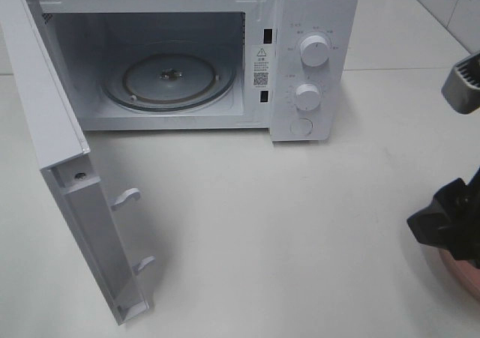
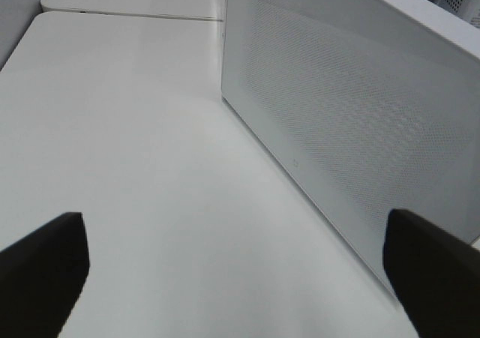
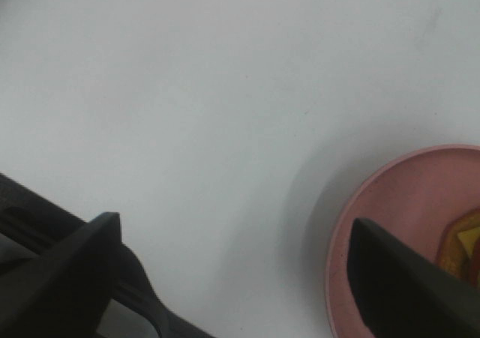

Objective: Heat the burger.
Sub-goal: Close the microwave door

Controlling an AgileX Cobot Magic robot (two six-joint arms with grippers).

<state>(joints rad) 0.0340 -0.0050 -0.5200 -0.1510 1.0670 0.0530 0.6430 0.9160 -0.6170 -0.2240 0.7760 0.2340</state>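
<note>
Right wrist view: burger on pink plate, jaws apart.

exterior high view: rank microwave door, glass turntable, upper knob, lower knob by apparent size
1. microwave door, largest, though it swings toward the camera, which inflates it.
2. glass turntable.
3. upper knob, slightly bigger-looking than the lower knob; the two are close enough that I would not rank them firmly.
</note>
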